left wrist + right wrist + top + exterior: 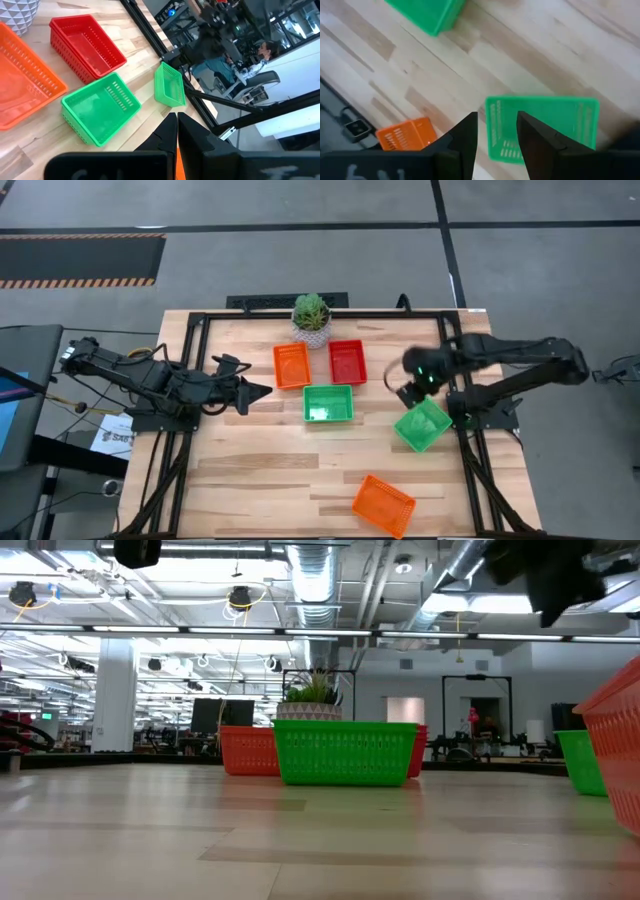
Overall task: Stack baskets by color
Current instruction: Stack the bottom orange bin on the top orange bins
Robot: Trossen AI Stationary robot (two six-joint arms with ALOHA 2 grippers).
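Five baskets rest on their bottoms on the table. An orange basket (pixel 291 365) and a red basket (pixel 347 361) stand side by side at the far middle. A green basket (pixel 329 403) sits just in front of them. A second green basket (pixel 422 424) lies askew at the right. Another orange basket (pixel 383 505) is near the front edge. My right gripper (pixel 408 393) hangs open above the table at the far left corner of the askew green basket (pixel 545 127), touching nothing. My left gripper (pixel 262 391) is shut and empty, raised left of the middle baskets.
A small green plant in a white pot (pixel 311 318) stands at the far edge behind the orange and red baskets. A black frame (pixel 190 330) runs along the table's edges. Bare wood (pixel 260 480) lies at the near left.
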